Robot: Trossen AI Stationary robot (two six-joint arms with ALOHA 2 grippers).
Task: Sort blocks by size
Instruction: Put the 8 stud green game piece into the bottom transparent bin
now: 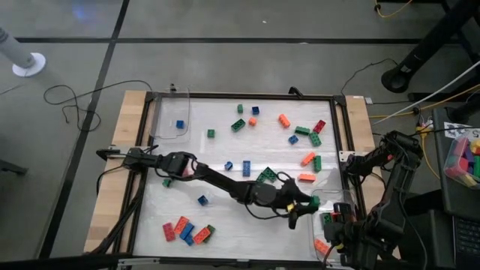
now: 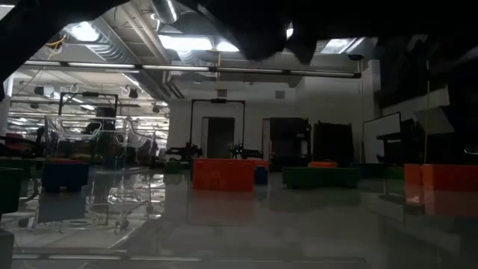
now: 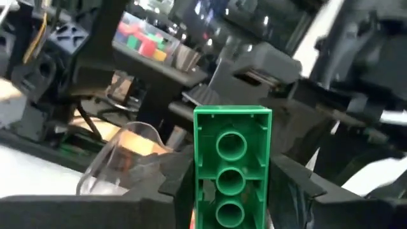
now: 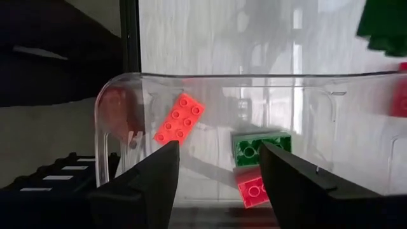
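Over by the counter's right edge, left pincer (image 1: 304, 204) grips a long green brick (image 3: 232, 166) lengthwise, right beside the clear bin (image 4: 121, 102) under the right arm's open pincer (image 4: 219, 181).

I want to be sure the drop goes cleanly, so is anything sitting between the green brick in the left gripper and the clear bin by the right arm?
Only the right gripper could block it. The left gripper holds the green brick beside the clear bin, whose open top shows only bricks lying inside. The right gripper is over the bin.
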